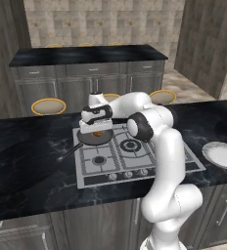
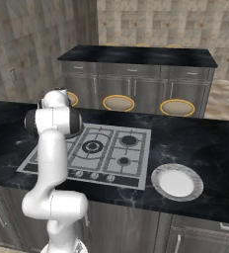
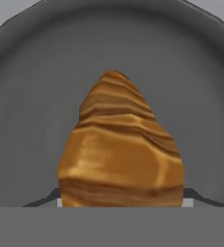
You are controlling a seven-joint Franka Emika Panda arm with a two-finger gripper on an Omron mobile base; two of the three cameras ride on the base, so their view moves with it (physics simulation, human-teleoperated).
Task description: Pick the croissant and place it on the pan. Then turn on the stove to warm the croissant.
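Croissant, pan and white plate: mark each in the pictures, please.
croissant point(image 3: 119, 154): hand view, middle of its ridged crust.
pan point(image 3: 32, 106): hand view, bare grey floor.
white plate point(image 2: 177, 182): right base view, its centre.

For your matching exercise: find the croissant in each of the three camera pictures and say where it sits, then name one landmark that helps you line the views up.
Left base view: the croissant is a small orange spot left of centre, under the gripper, over the pan.
Right base view: I cannot find it; the arm covers that corner of the stove.
Hand view: centre to bottom, large, with the pan's grey bowl behind it.
Shared landmark: the pan; between the base views, the stove.
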